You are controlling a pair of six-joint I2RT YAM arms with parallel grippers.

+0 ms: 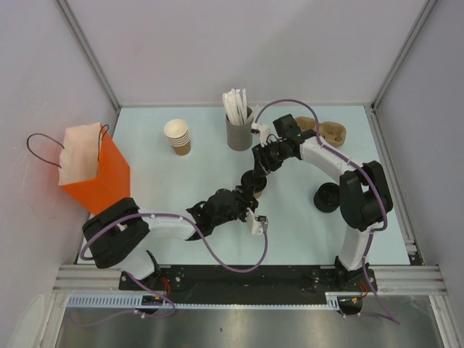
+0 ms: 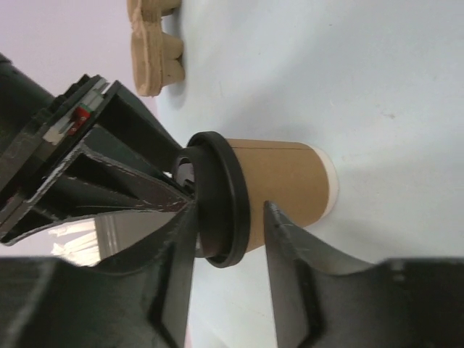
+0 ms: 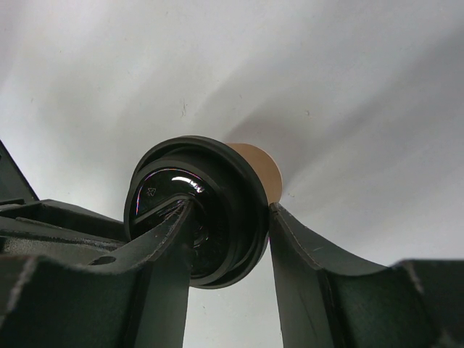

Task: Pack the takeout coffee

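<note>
The takeout coffee is a tan paper cup with a pale base and a black lid, standing mid-table. In the top view both grippers cover it, and only a brown sliver of the cup shows. My left gripper comes in from the near side. One finger lies on the lid's top and the other rests against the cup wall just under the rim. My right gripper reaches down from the far side. One of its fingers sits in the lid's recess and the other presses the outside of the rim.
An orange paper bag with white lining stands open at the left. A stack of nested brown cups and a grey holder of white sticks stand at the back. A cardboard carrier lies back right, with black lids near the right arm.
</note>
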